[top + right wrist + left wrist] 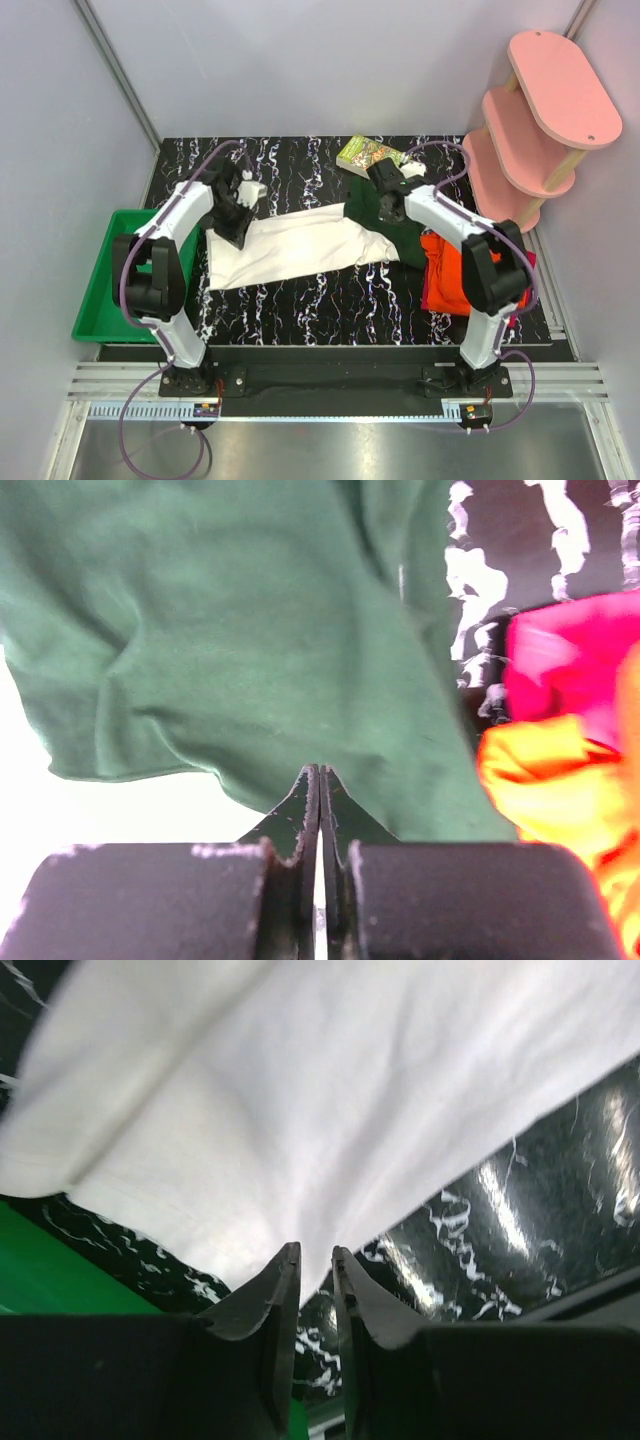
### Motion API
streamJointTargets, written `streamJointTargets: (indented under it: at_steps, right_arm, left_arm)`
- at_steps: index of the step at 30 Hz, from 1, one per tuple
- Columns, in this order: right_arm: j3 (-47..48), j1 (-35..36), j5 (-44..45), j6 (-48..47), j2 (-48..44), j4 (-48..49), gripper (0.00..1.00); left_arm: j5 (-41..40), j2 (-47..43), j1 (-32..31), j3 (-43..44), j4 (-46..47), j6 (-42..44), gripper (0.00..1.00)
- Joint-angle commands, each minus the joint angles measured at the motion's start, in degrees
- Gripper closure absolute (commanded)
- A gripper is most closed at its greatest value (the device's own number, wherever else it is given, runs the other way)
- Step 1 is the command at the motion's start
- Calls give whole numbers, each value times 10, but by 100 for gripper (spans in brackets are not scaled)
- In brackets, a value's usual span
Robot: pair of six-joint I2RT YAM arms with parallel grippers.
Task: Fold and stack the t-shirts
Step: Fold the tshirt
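The cream-white t-shirt (300, 245) lies spread across the black marbled table, its dark green sleeve (385, 215) at the right end. My left gripper (238, 235) sits at the shirt's left end. In the left wrist view the white cloth (300, 1110) narrows to a point below my left gripper's (315, 1252) nearly closed fingertips. My right gripper (320, 770) is shut, its tips pressed together above the green sleeve (230, 640). An orange t-shirt (450, 275) and a magenta-red one (525, 262) lie bunched together at the right, under the right arm.
A small green illustrated book (367, 155) lies at the back of the table, just behind the right gripper. A green plastic tray (100, 300) sits off the table's left edge. A pink tiered shelf (540, 110) stands at the back right.
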Motion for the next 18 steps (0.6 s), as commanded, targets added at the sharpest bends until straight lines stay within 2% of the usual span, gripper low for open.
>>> streamJointTargets:
  at_steps: [1,4,7,8,11,14,18]
  right_arm:
    - [-71,9,53,26,-80,58,100]
    - [-106,18,50,40,-101,64,100]
    - [-118,18,53,52,-92,66,100]
    - [-115,18,64,50,-82,79,100]
    - [-60,14,77,22,-40,88,100]
    - [8,9,75,-5,9,88,100]
    - [73,-4,58,-12,75,75,100]
  left_arm:
    - [30,3,16,36,79,-56,77]
    - [7,29,16,54,103,-70,78]
    - [-26,85,16,106,103,-83,84]
    - [-39,113,16,116,101,-90,87]
    - [-44,146,16,139,92,-96,88]
    - [-38,137,16,128,86,-94,83]
    - [-27,95,16,83,84,-73,68]
